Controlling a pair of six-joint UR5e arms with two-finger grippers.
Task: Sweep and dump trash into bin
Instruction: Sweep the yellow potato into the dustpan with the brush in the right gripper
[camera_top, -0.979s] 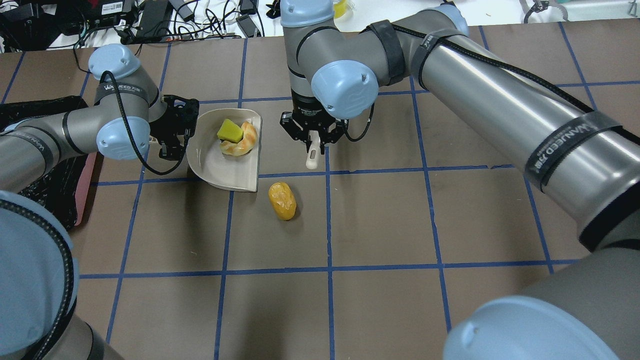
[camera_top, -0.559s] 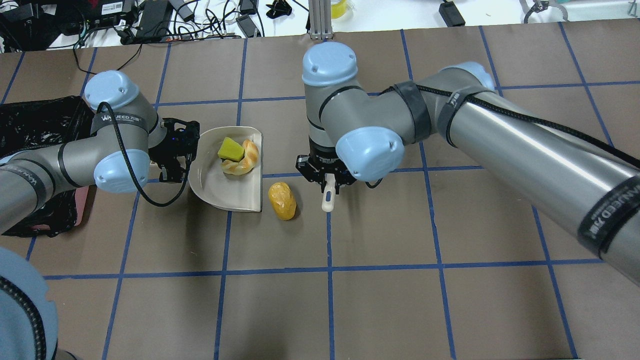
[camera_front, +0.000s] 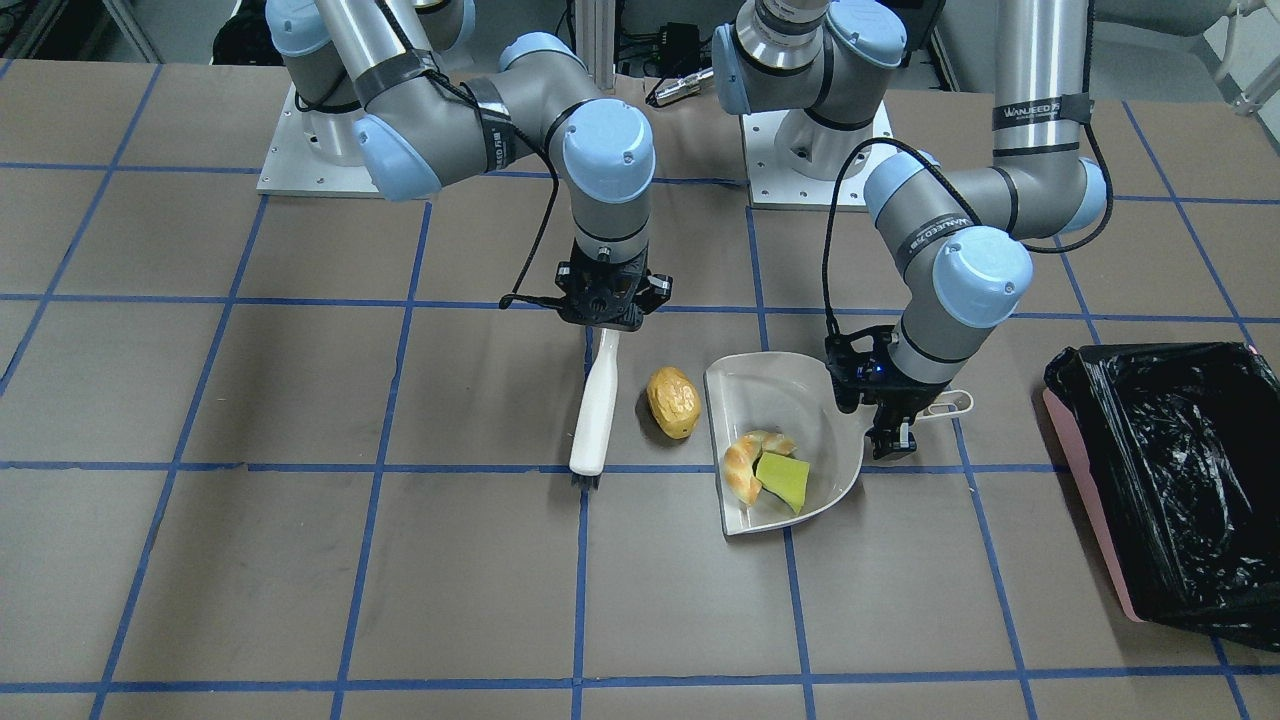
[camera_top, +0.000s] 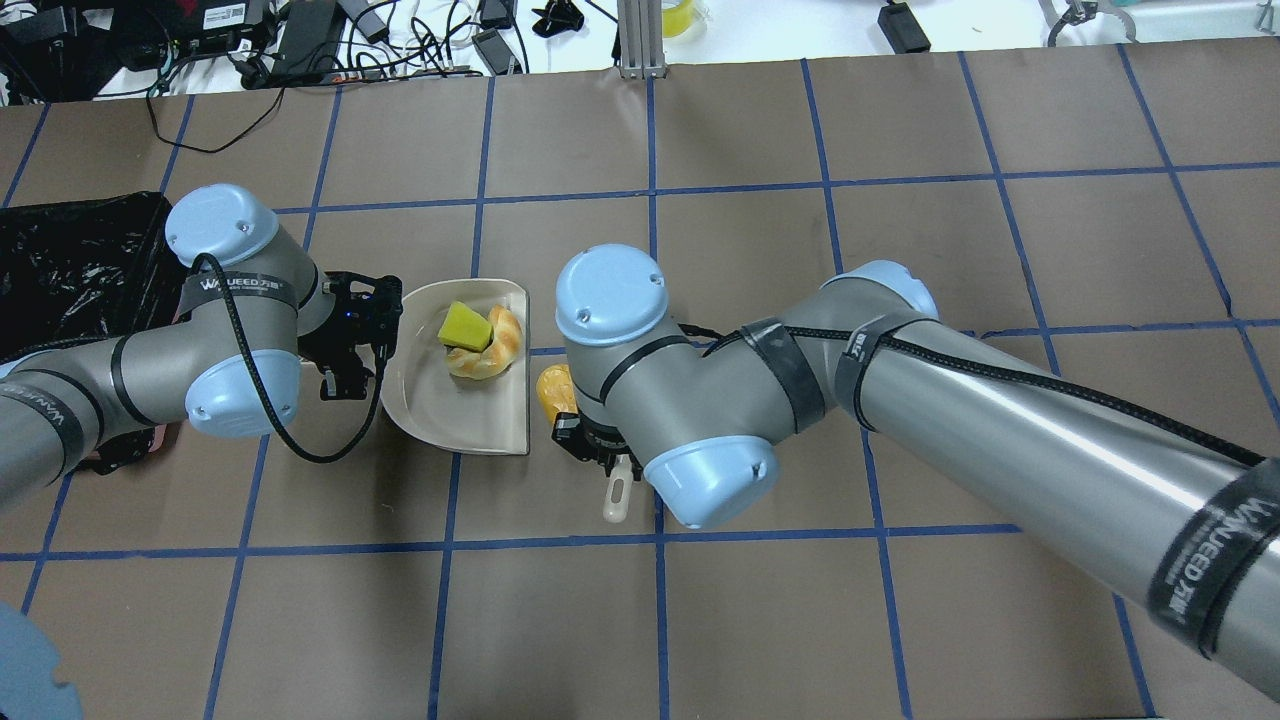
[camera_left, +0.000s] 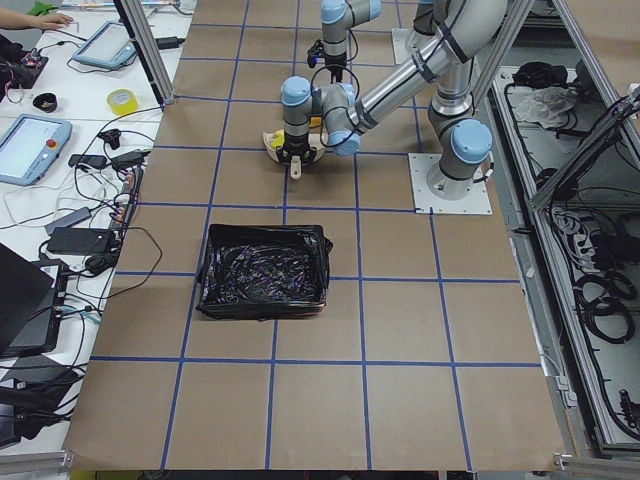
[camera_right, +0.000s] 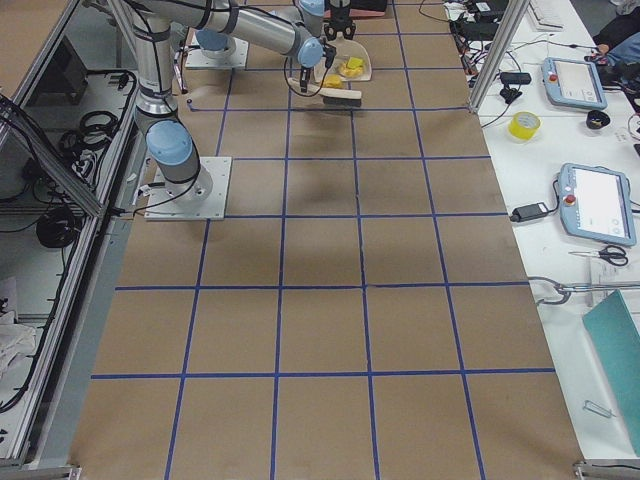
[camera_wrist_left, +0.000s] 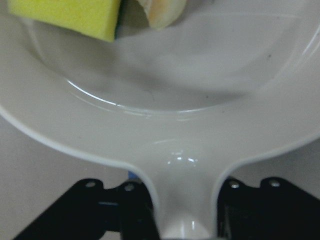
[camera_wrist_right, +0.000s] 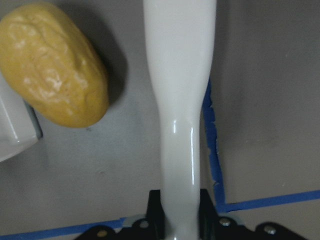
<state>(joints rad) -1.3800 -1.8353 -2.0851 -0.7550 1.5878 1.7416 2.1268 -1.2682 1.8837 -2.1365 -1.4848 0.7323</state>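
- Bin (camera_front: 1150, 352) stood well apart, on robot's left side. No trash seen inside.
- Dustpan (camera_front: 780, 395) lay on table. Left gripper (camera_front: 893, 420) was closed tight on its handle.
- Brush (camera_front: 597, 410) hung from right gripper (camera_front: 603, 318), clamped on handle.
- Potato lump (camera_front: 672, 402) sat on table between brush and dustpan mouth, not swept in yet.
- Bread piece (camera_front: 745, 462) and sponge wedge (camera_front: 782, 478) were already in dustpan, touching.
- Left to do: one sweep, then dump.

"WANJEED", white letters, on black band (camera_top: 240, 284) of left arm (camera_top: 140, 360); same word on black band (camera_top: 1205, 575) of right arm (camera_top: 1000, 420). Other text not readable.
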